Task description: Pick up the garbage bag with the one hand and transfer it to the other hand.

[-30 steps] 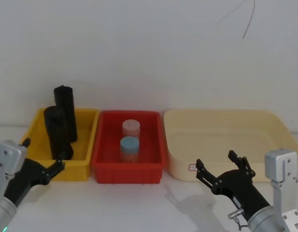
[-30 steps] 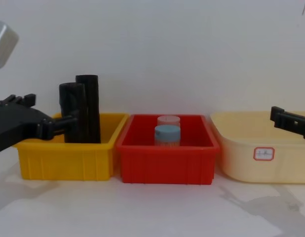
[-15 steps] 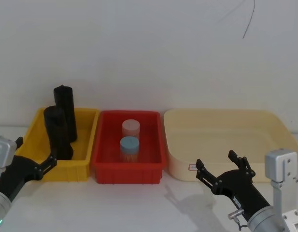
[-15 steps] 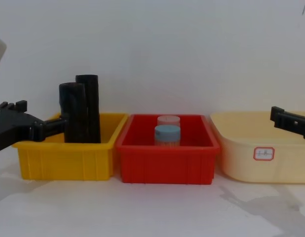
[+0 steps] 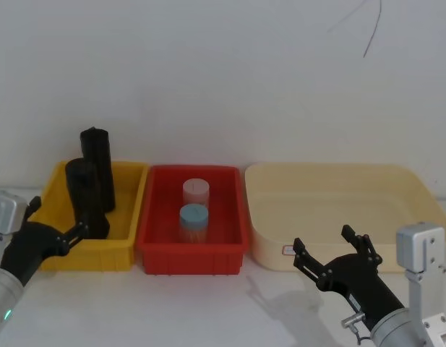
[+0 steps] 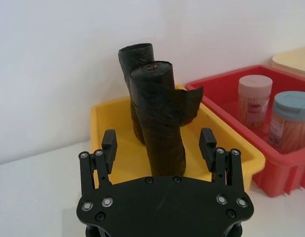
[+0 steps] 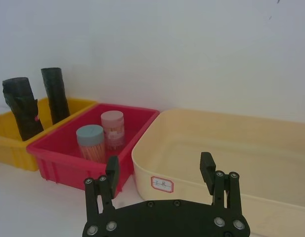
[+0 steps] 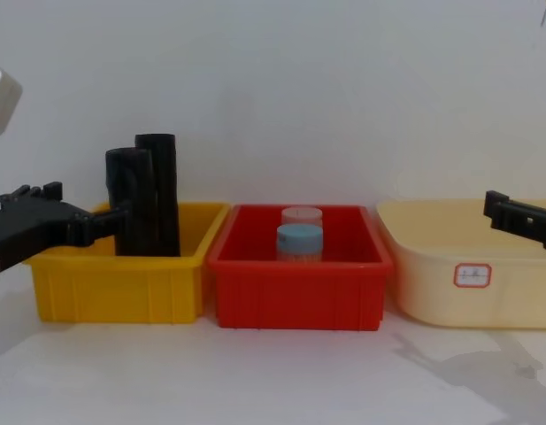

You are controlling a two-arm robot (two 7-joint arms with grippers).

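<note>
Head view shows the garbage bag (image 5: 85, 199) standing up in the yellow bin (image 5: 100, 256), right in front of the left end effector (image 5: 58, 218), whose fingers are wide apart. A second black roll (image 5: 97, 163) stands behind it. The right end effector (image 5: 322, 240), fingers apart too, hangs over the counter (image 5: 208, 311) by the cream bin (image 5: 338, 206).

place: lab test bench | cues: bare white wall (image 5: 223, 72), white table (image 5: 208, 303), coloured bins (image 8: 299, 301)
</note>
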